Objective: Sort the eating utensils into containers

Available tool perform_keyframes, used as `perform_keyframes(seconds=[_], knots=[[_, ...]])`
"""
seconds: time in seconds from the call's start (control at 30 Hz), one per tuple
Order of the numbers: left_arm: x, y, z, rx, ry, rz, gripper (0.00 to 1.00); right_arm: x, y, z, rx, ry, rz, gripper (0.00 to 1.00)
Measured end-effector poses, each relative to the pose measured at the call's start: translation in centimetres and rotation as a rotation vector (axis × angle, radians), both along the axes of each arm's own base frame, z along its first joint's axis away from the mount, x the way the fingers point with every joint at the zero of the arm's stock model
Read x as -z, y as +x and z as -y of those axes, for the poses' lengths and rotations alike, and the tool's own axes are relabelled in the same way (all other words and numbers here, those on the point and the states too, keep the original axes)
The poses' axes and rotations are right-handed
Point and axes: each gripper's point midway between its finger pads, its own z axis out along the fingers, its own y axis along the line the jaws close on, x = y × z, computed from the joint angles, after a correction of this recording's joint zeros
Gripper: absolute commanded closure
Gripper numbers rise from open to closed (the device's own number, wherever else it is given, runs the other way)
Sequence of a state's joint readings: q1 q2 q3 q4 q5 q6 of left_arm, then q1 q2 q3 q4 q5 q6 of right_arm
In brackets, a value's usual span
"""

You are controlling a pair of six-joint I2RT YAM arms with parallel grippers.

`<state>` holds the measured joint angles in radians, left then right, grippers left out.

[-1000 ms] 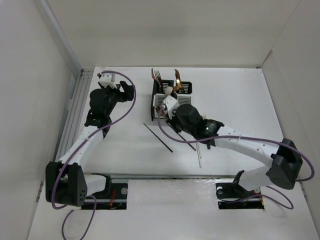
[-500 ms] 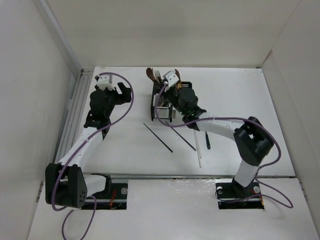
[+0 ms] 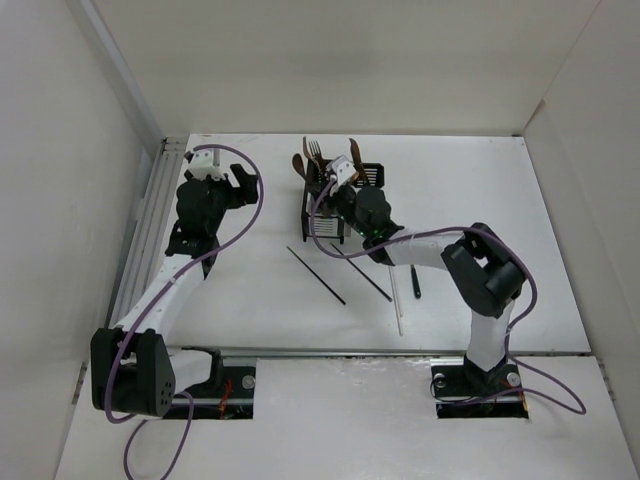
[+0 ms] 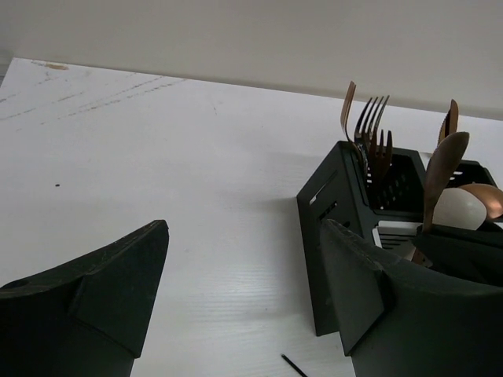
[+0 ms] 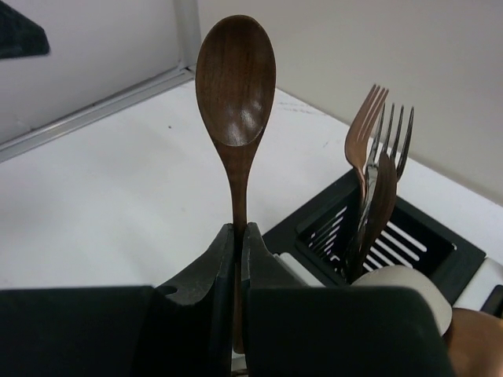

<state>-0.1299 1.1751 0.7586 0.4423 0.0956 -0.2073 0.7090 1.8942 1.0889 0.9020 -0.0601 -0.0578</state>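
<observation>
Chopsticks lie loose on the near side of the containers. At the containers' left corner the right gripper pinches a wooden spoon by its handle, bowl up; I'd lower it straight into a slot, clear of the forks, before letting go. Left of the containers, the left gripper hangs wide open and empty.

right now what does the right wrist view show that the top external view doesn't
Only right wrist: a close look at the right gripper shut on the dark brown wooden spoon by its handle, and a cream spoon bowl. Only top external: thin black chopsticks and a white chopstick loose on the white table. Both: copper forks standing in the black-topped caddy.
</observation>
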Motion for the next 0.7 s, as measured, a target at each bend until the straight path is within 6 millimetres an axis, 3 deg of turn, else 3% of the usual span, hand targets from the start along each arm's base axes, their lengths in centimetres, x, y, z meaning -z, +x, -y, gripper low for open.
perform_keyframes(seconds=[0.2, 0.4, 0.7], knots=[[0.4, 0.2, -0.1, -0.003, 0.001, -0.011, 0.25, 3.1, 0.8, 0.4, -0.003, -0.027, -0.063, 0.86], [0.6, 0.3, -0.4, -0.01, 0.002, -0.014, 0.25, 3.5, 1.0, 0.9, -0.01, -0.024, -0.081, 0.52], [0.5, 0.2, -0.4, -0.006, 0.0, -0.014, 0.25, 3.4, 0.5, 0.4, -0.056, -0.047, -0.061, 0.42]])
